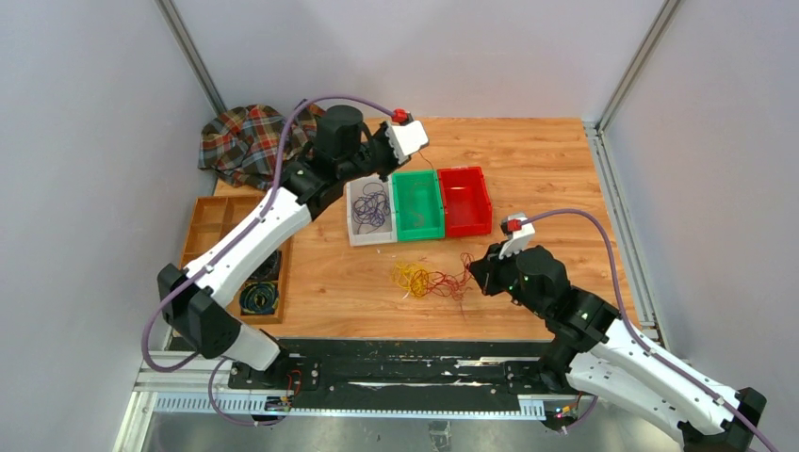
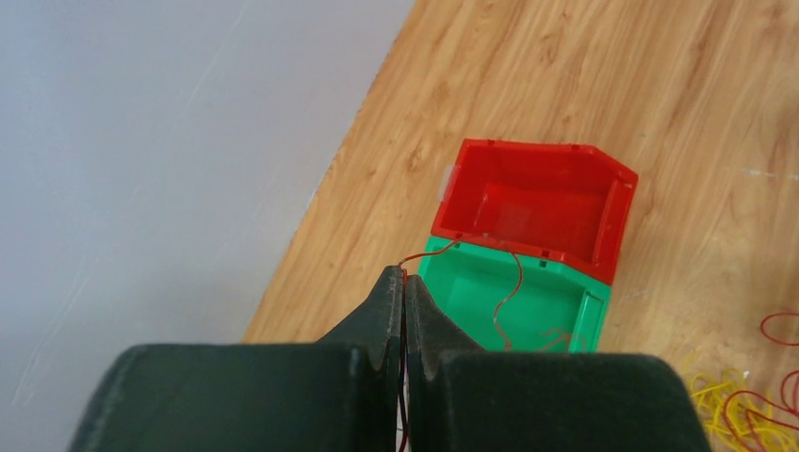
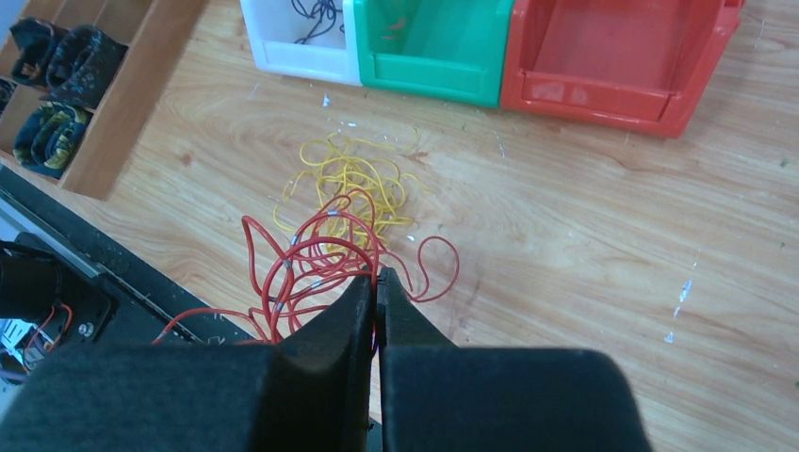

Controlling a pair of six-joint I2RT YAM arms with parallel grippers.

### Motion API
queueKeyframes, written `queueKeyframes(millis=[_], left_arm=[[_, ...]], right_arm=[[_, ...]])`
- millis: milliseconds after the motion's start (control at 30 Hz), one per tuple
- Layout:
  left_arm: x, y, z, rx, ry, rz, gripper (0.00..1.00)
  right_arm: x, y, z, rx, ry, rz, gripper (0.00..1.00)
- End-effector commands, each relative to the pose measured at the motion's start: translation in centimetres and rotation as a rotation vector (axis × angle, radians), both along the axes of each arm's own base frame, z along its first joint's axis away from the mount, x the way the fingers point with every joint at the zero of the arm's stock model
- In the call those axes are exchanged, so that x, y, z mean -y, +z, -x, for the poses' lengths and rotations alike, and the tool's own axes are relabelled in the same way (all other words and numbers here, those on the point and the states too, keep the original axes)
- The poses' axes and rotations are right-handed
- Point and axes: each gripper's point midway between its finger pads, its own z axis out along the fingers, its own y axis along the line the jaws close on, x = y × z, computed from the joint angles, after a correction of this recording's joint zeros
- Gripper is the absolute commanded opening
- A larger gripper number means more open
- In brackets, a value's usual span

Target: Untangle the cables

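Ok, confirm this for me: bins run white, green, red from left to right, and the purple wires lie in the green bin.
One thing is wrong. The white bin, green bin and red bin do run left to right, but the purple wires lie in the white bin, not the green; the top external view shows it.

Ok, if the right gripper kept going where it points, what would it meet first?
The right gripper would probably meet the red cables at its tips first, yellow cables beyond; depth unclear.
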Motion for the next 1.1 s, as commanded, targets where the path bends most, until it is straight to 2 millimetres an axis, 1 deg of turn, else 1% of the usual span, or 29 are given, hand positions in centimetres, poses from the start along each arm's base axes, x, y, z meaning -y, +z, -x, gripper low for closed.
queueKeyframes(millis=[0,133,233,367,500,633,667,767,867,933,1067], left_arm=[[1.9,-0.1,-1.7,0.103,-0.031,-0.054,0.00],[3.8,-1.6,-3.0,0.133,-0.053,-0.103,0.00],[4.7,-2.7,-4.1,0.163,-0.060,-0.152,0.00],[5.0,-3.3,-5.7,0.231,-0.047,-0.208,0.00],[5.2,-3.1,-6.8,0.257,-0.021,-0.225,0.01],[5.7,-3.4,-6.8,0.271,-0.033,-0.238,0.00],[5.8,-3.8,-6.8,0.289,-0.035,-0.256,0.01],[5.9,-3.3,-7.1,0.350,-0.038,-0.280,0.00],[6.0,-3.5,-7.4,0.351,-0.033,-0.297,0.00],[6.0,-4.4,-7.2,0.324,-0.045,-0.308,0.01],[6.4,-7.9,-5.7,0.234,-0.078,-0.346,0.01]], right_arm=[[0.5,-0.1,0.5,-0.030,-0.001,0.009,0.01],[0.6,-0.8,0.8,-0.048,0.000,0.012,0.01],[0.9,-1.3,1.1,-0.062,0.001,0.020,0.01],[1.4,-1.8,1.5,-0.075,-0.006,0.028,0.01],[1.6,-2.1,1.6,-0.083,-0.011,0.033,0.01],[1.6,-2.4,1.7,-0.089,-0.008,0.043,0.01],[1.6,-2.4,1.7,-0.089,-0.009,0.043,0.01],[1.7,-2.5,1.7,-0.093,-0.009,0.049,0.01],[1.7,-2.7,1.7,-0.097,-0.010,0.052,0.01],[1.7,-2.7,1.7,-0.097,-0.011,0.053,0.01],[1.8,-2.7,1.7,-0.096,-0.015,0.057,0.01]])
